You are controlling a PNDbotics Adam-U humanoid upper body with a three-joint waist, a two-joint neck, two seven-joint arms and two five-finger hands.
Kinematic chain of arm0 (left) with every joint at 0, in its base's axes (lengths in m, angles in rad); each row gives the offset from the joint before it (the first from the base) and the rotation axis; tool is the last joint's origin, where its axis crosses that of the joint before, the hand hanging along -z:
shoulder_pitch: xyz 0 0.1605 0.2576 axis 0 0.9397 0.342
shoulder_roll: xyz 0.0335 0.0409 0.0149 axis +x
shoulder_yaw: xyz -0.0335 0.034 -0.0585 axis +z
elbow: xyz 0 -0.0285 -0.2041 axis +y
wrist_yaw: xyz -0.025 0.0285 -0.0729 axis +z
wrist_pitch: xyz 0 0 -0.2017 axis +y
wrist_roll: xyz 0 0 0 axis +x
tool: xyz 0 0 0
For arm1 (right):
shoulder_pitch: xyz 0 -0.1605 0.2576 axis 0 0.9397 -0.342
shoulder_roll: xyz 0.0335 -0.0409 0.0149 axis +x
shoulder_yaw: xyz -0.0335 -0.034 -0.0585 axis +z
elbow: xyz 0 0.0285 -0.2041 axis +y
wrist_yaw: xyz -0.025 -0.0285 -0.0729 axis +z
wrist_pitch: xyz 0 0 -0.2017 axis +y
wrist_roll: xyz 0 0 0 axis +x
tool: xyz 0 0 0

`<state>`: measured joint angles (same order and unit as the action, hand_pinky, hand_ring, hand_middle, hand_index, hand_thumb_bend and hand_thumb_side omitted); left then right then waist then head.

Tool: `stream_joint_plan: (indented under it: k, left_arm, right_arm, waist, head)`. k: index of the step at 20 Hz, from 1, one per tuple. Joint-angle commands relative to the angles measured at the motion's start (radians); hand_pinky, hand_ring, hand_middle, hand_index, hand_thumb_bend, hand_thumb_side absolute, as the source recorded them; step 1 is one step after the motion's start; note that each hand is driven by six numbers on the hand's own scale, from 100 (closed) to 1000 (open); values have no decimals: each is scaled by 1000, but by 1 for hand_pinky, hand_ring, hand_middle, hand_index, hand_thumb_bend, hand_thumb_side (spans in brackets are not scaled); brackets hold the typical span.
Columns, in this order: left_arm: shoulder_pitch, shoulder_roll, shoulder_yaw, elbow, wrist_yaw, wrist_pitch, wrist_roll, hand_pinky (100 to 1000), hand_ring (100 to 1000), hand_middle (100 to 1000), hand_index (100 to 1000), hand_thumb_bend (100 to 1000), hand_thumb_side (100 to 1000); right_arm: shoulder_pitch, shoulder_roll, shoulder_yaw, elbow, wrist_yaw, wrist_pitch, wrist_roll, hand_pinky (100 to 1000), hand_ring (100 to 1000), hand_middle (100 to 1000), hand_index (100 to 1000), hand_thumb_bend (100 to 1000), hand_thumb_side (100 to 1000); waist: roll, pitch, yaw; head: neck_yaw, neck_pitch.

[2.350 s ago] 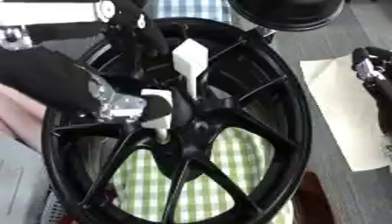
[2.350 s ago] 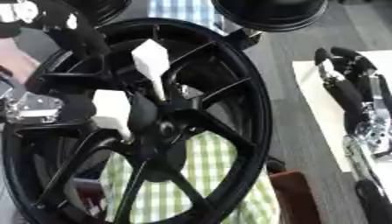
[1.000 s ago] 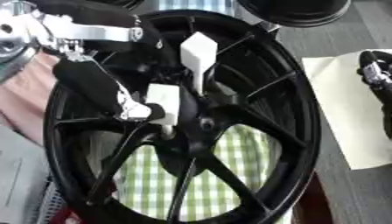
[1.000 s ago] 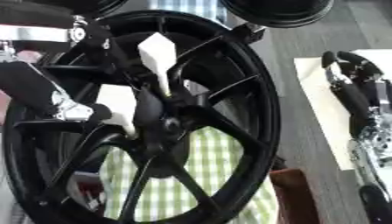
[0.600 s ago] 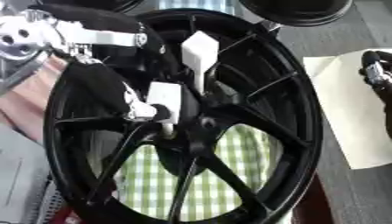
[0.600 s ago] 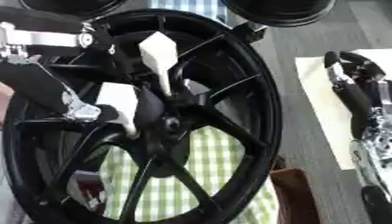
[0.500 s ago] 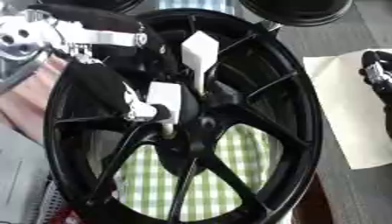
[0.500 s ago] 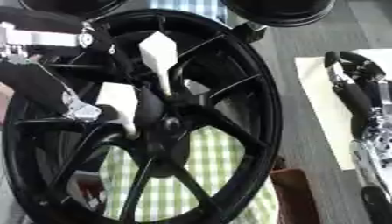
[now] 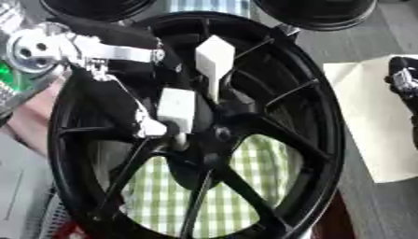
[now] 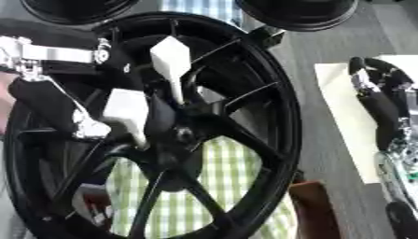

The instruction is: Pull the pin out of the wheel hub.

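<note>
Black multi-spoke wheel hub [image 9: 269, 140], filling the centre of the frame, lying over a green-and-white checked cloth [image 9: 171, 196] seen through the lower spokes. Two white pins: one with a diamond-shaped head [image 9: 215, 58], upper centre, its stem running down toward the hub centre; one with a rectangular head [image 9: 176, 110], just left of centre. Left hand [image 9: 143, 119], entering from upper left, black with silver joints, fingers curled at the rectangular pin, touching its left side. Right hand [image 10: 384, 112], right edge, resting over a pale sheet [image 9: 367, 121]; fingers gently bent, holding nothing. Two dark round objects [image 9: 314, 11] along the top edge.
</note>
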<state>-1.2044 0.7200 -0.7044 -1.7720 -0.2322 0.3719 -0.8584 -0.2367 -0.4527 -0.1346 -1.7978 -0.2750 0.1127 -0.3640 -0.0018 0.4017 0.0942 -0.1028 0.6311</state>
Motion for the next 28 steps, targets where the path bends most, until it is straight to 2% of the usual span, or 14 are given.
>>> stream_joint_plan:
  k: [1, 3, 6, 11, 14, 19, 23, 28]
  left_arm:
    - [-10, 14, 36, -31, 26, 35, 9, 697, 543, 506, 641, 133, 206]
    - [-6, 20, 68, -62, 57, 54, 41, 659, 486, 410, 545, 100, 156]
    - [2, 35, 102, -101, 99, 86, 93, 630, 427, 304, 439, 100, 175]
    - [40, 87, 168, -176, 153, 94, 184, 621, 395, 246, 373, 100, 175]
    - [81, 136, 240, -219, 189, 86, 233, 617, 381, 223, 350, 100, 174]
    - [184, 229, 364, -220, 218, 76, 310, 622, 377, 216, 350, 100, 171]
    - [271, 288, 466, -145, 167, 94, 372, 623, 375, 215, 354, 100, 167]
    - [348, 312, 599, -25, 103, 109, 454, 624, 388, 231, 374, 100, 186]
  right_arm:
    - [-4, -13, -7, -9, 6, 1, -4, 856, 735, 609, 763, 341, 435]
    - [-2, -11, -9, -7, 6, 2, -6, 856, 736, 609, 764, 340, 440]
    - [0, -11, -10, -5, 7, 2, -6, 856, 737, 610, 765, 336, 448]
    - [2, -15, -15, -6, 11, 1, -8, 856, 737, 609, 765, 335, 451]
    - [2, -19, -19, -8, 11, 1, -13, 856, 737, 610, 765, 334, 451]
    - [9, -26, -31, -12, 12, 0, -25, 857, 737, 609, 765, 331, 450]
    - [20, -32, -46, -18, 13, -4, -38, 857, 737, 609, 765, 328, 445]
    - [27, -34, -65, -25, 11, -11, -55, 856, 736, 608, 764, 323, 438]
  waist:
    - [-1, -21, 0]
    - [-1, -22, 1]
    - [0, -24, 2]
    - [0, -27, 6]
    - [-1, -29, 13]
    - [-6, -37, 35]
    - [-14, -45, 58]
    - [-24, -57, 79]
  head:
    - [3, -8]
    - [3, -9]
    - [4, -9]
    - [1, -10]
    - [-8, -9]
    - [-30, -3]
    - [-50, 6]
    - [-64, 14]
